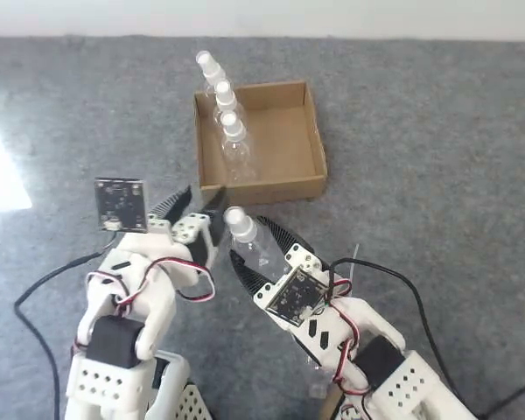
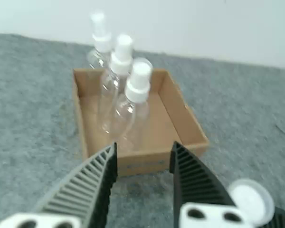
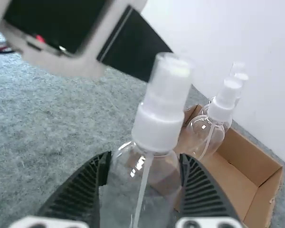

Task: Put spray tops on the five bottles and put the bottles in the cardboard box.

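My right gripper (image 1: 261, 251) is shut on a clear bottle (image 1: 248, 233) that stands upright and carries a white spray top (image 3: 164, 104), just in front of the cardboard box (image 1: 308, 140). The left gripper (image 1: 203, 198) is open and holds nothing, close beside that bottle's top on its left. From the left wrist, the open left gripper (image 2: 143, 150) faces the box (image 2: 192, 128). Two topped bottles (image 1: 234, 144) stand along the box's left wall. A third topped bottle (image 1: 209, 68) stands at the back left corner; I cannot tell whether it is inside.
Grey carpet (image 1: 437, 131) covers the table all around. The right half of the box floor (image 1: 289, 131) is bare. Black cables (image 1: 394, 276) trail from the cameras on both wrists.
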Robot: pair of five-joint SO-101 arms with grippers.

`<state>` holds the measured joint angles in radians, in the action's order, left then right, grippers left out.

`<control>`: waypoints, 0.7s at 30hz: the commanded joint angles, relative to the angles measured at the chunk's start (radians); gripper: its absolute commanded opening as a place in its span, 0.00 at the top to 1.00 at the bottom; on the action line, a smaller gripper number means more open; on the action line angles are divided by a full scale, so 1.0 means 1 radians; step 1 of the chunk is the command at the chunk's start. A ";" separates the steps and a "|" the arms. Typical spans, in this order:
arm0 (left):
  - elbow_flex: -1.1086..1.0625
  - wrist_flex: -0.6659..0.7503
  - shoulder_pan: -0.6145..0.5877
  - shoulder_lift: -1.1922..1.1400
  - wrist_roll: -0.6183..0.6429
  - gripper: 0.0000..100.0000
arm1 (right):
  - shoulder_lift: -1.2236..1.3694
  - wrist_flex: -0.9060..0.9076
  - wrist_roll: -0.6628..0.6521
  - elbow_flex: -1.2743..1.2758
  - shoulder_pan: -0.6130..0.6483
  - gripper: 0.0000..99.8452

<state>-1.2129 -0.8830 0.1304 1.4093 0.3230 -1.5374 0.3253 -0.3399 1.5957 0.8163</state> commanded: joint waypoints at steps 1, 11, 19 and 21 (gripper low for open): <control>0.061 -0.008 -0.031 0.014 -0.006 0.84 | -0.033 0.005 -0.015 -0.023 -0.012 0.93; 0.033 -0.018 0.118 0.012 -0.075 0.85 | -0.039 0.004 -0.014 -0.025 -0.076 0.93; -0.005 -0.025 0.285 0.012 -0.166 0.85 | -0.036 0.004 -0.014 -0.025 -0.074 0.93; -0.002 -0.025 0.281 0.012 -0.166 0.85 | -0.036 0.004 -0.014 -0.025 -0.074 0.93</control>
<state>-1.2221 -0.8968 0.3851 1.4216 0.1772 -1.5482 0.3268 -0.3399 1.5973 0.7426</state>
